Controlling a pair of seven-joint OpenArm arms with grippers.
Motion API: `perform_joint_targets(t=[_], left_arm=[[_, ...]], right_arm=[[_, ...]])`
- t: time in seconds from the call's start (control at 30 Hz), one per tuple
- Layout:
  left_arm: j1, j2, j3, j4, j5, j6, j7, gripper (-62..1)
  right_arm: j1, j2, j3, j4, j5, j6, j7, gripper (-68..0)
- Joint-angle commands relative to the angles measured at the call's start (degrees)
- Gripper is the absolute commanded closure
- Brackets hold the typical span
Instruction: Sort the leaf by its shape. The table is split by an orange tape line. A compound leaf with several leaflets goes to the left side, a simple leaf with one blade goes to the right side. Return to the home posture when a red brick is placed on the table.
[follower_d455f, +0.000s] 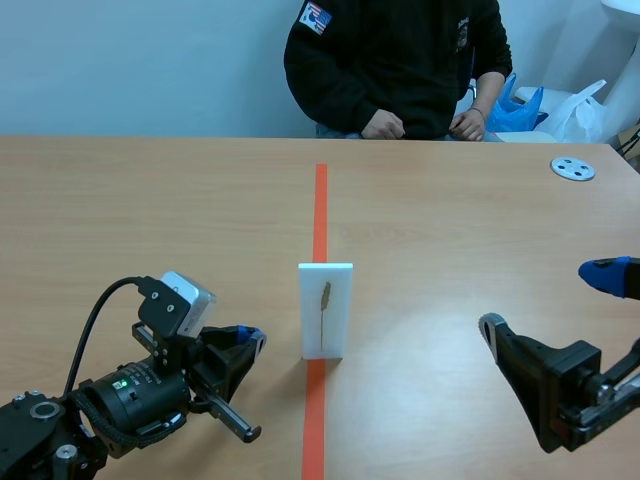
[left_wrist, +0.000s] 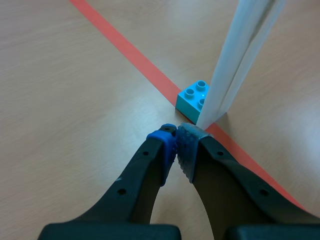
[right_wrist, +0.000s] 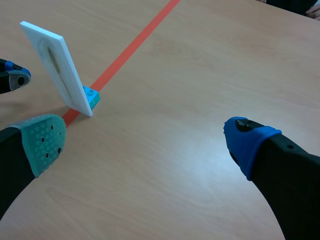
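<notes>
White card with slender leaf, standing on turquoise brick on orange tape line, right gripper spread wide

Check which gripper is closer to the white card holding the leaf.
Left. The left gripper, shut, sits just short of the base corner of the white card, near the blue brick. The right gripper, open, is well off to the other side.

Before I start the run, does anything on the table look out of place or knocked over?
Nothing looks spilled or damaged. The white card bearing the leaf stands on edge right on the tape line, with a turquoise brick at its foot. A grey disc lies alone by the far right edge.
</notes>
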Motion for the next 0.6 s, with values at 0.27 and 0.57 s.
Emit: perform_joint_targets(t=[0.27,0.57], left_arm=[[-3.3,1.6,-0.3,-1.0,-0.4,0.8,-0.8,-4.2],[-3.3,1.6,-0.3,-1.0,-0.4,0.8,-0.8,-4.2]], right_arm=[[0.0,0.0,0.5,1.0,0.2,-0.2,0.8,-67.9],[0.0,0.0,0.5,1.0,0.2,-0.2,0.8,-67.9]])
